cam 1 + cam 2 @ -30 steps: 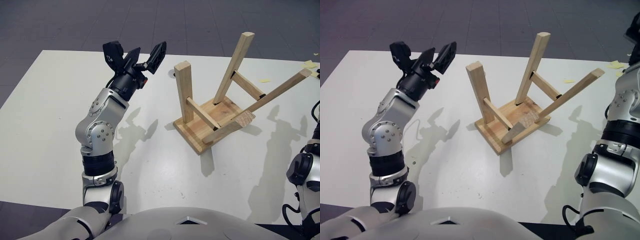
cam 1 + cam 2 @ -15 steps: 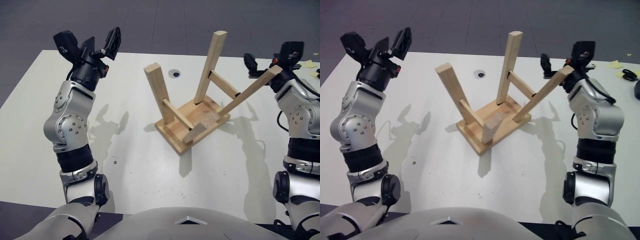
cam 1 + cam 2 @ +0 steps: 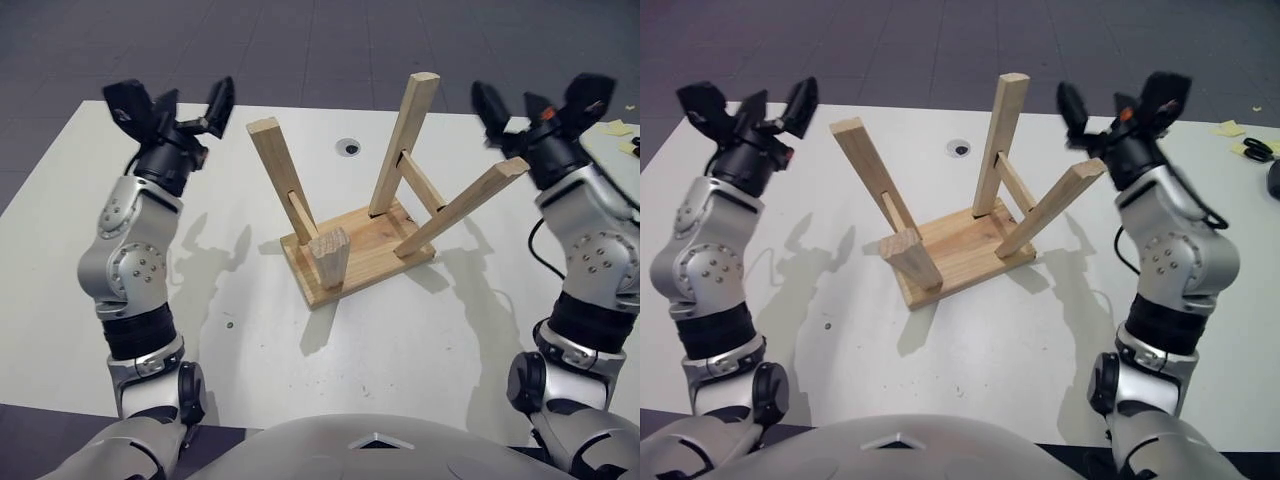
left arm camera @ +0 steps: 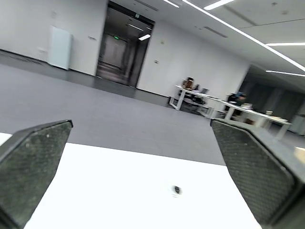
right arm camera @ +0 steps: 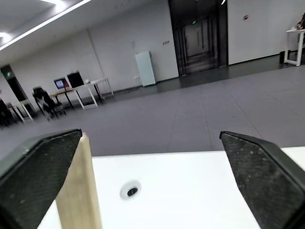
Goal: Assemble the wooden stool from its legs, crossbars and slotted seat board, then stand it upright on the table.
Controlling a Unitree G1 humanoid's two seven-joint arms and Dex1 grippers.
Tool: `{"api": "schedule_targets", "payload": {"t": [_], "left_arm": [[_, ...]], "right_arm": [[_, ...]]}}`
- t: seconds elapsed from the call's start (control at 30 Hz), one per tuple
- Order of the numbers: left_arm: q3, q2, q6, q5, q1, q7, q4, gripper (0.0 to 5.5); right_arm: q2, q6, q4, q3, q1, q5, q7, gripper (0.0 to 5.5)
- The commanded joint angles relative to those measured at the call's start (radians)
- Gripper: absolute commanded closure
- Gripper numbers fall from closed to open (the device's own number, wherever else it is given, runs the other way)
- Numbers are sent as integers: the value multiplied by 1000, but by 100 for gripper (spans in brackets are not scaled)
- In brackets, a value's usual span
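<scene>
Assembly looks done: pale wooden stool [image 3: 350, 250] sits inverted mid white surface [image 3: 400, 350], legs up. Left end effector [image 3: 195, 98] and right end effector [image 3: 510, 102] are both released, empty. Righting remains.

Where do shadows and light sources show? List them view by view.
Left eye view: the stool throws a soft shadow onto the table, on the side toward the robot. Left wrist view: ceiling strip lights glow bright overhead. Right wrist view: another bright ceiling strip runs across the room.
</scene>
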Motion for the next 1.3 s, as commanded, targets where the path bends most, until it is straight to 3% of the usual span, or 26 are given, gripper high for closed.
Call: {"api": "schedule_targets", "payload": {"t": [0.03, 0.23, 0.33, 0.43, 0.57, 0.73, 0.93, 1.3], "left_arm": [[33, 182, 87, -73, 161, -220, -101, 11], [151, 532, 280, -270, 529, -796, -103, 11], [72, 632, 286, -253, 546, -943, -96, 11], [-70, 636, 294, -250, 483, -994, -151, 11], [-268, 592, 269, -184, 360, -985, -172, 11], [-397, 494, 233, -119, 246, -911, -198, 11], [-423, 309, 229, -120, 178, -714, -244, 11], [-426, 102, 126, 85, 153, -374, -93, 11]], "right_arm": [[-148, -59, 186, -54, 26, -17, 200, 10], [-405, -75, 347, -67, 287, -32, 703, 10], [-487, -44, 323, -17, 390, -36, 882, 10], [-518, -28, 221, 94, 468, -45, 1018, 10], [-506, -95, 104, 267, 521, -130, 1079, 10], [-397, -231, 80, 362, 481, -237, 983, 10], [-255, -428, 154, 386, 458, -369, 810, 10], [-242, -268, -64, 427, 605, -241, 862, 10]]}}
